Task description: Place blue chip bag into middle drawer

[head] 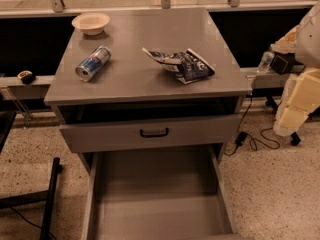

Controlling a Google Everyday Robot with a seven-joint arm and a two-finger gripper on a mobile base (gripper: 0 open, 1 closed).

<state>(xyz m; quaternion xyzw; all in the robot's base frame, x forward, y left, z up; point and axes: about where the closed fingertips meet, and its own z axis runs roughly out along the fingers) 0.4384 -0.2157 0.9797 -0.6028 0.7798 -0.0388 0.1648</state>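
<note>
Lying crumpled on the grey cabinet top [140, 39], right of centre in the frame, the blue chip bag [181, 64] shows dark-blue foil with white lettering and pale patches. The middle drawer [155, 214] stands pulled out at the bottom. A soda can [92, 63] lies left of the bag, well apart. The gripper [281, 62] sits at the right edge, off the cabinet; its state I cannot tell.

looks down from front (gripper [296, 109] right)
</note>
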